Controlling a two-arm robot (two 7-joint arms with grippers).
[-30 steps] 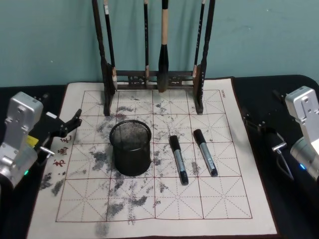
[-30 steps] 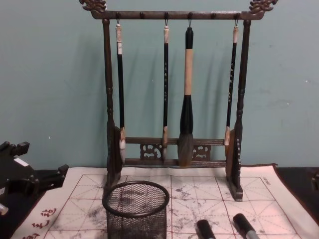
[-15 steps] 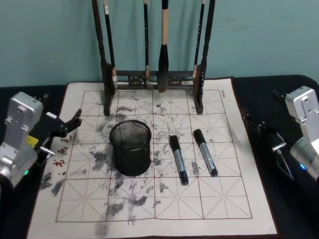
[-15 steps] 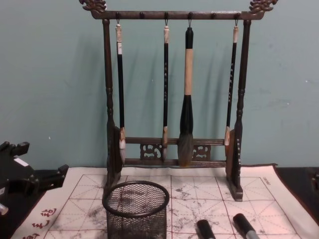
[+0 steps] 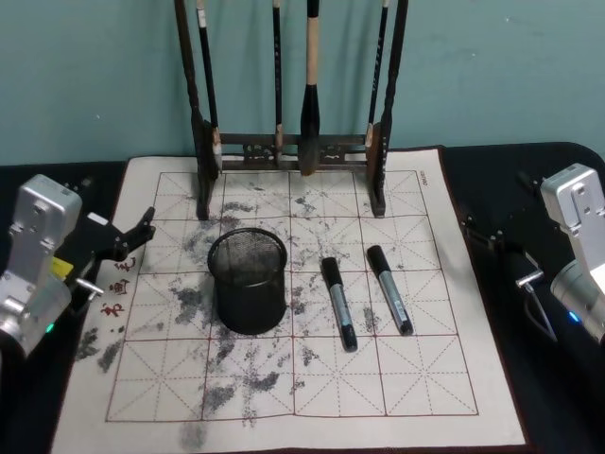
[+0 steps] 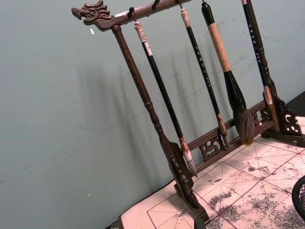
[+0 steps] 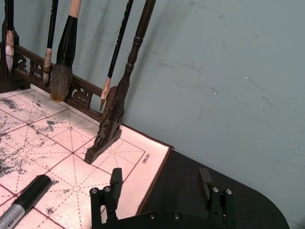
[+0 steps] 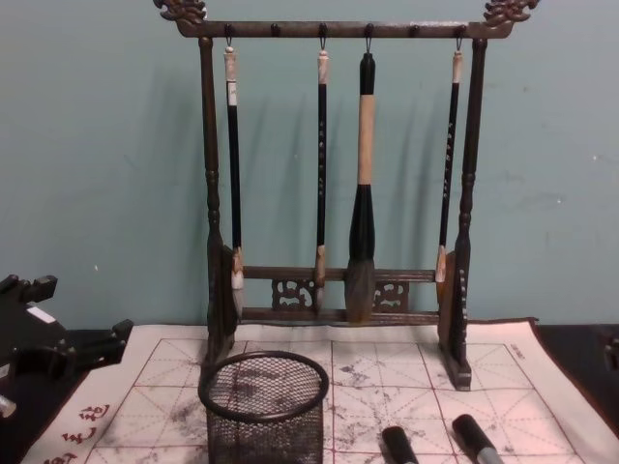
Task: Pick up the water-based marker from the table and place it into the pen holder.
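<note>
Head view, leftmost: the left gripper (image 5: 113, 206) sits at the left edge of the mat (image 5: 312, 397), near the red characters (image 5: 117, 287), its fingers spread wide with nothing between them. Right of it, mid-mat, the pen holder (image 5: 248, 307) stands upright, mouth up, its mesh floor showing inside. Just right of the holder two markers lie flat on the mat, side by side, apart and nearly parallel. The inner marker (image 5: 338, 305) and the outer marker (image 5: 389, 291) each run lengthways from far to near, a black cap at the far end toward the brush rack (image 5: 201, 142), the near ends slanting slightly right. Further right, the right gripper (image 7: 159, 183) hangs over the dark table (image 5: 529, 161) just off the mat's right edge, fingers wide apart, gripping nothing. Behind, the rack stands on the mat's far edge with four brushes (image 8: 365, 184) hanging tip down. The mat is white, red-gridded and ink-blotched. A teal wall (image 8: 97, 145) closes the back.
</note>
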